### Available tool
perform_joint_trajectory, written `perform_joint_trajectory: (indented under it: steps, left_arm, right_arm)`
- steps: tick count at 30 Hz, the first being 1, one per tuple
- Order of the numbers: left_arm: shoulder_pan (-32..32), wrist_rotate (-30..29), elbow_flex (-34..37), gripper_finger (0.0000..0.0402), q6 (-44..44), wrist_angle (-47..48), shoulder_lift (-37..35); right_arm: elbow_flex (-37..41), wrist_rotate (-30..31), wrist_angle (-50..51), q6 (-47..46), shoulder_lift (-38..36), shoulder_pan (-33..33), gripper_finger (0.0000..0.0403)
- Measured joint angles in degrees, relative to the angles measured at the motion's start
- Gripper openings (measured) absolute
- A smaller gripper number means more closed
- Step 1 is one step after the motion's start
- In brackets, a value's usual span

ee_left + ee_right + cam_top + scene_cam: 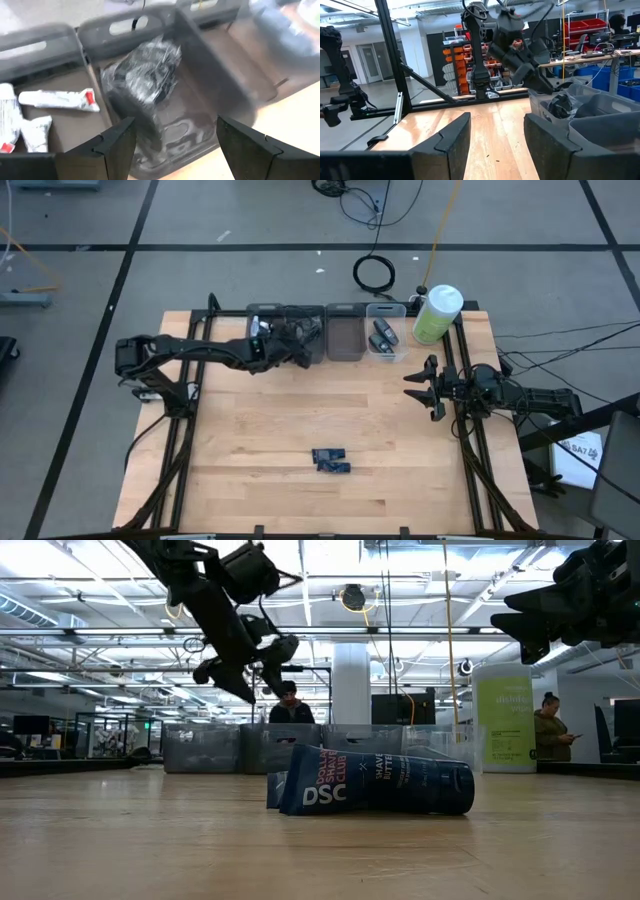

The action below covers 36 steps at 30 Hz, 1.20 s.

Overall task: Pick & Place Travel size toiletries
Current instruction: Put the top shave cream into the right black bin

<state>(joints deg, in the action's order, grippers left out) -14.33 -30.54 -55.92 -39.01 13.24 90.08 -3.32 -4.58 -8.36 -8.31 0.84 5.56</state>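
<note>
Dark blue packets (375,785) lie nearest the low camera, mid-table, untouched; both arms hang above. High view: left gripper (297,343) hovers over the second bin (301,313) in the back row, right gripper (424,387) waits near the right rail — fingers spread. Left wrist view: fingers wide and empty over a crinkled dark packet (145,75) lying in that bin; white tubes (57,99) fill the neighbouring one. Judged step: release complete. Next move — retract, then travel to the remaining packets.
</note>
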Motion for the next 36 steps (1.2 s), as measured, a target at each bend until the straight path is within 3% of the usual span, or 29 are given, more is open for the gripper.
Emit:
perform_joint_trajectory:
  steps: [10, 22, 26, 33, 36]
  left_arm:
    - [-1.06, 2.39, 0.06, 0.0269, 0.73, -9.17, 6.65]
    - [-2.16, 5.22, 0.06, 0.0269, 7.21, -14.44, 7.22]
    - [-1.83, 13.28, 0.08, 0.0269, 13.30, -15.36, 6.34]
    - [2.09, 40.89, 0.08, 0.0269, 18.41, -16.41, 4.68]
    - [6.43, 46.92, 0.08, 0.0269, 22.26, -17.58, 4.71]
  right_arm:
    - [0.00, 0.00, 0.00, 0.00, 0.00, 0.01, 0.0177]
    - [0.01, 0.00, 0.00, -0.01, 0.00, 0.00, 0.0177]
    - [0.00, 0.00, 0.00, 0.01, 0.00, 0.00, 0.0176]
    - [0.00, 0.00, 0.00, 0.01, -0.02, 0.00, 0.0172]
    - [-0.01, 0.00, 0.00, 0.01, -0.02, 0.00, 0.0175]
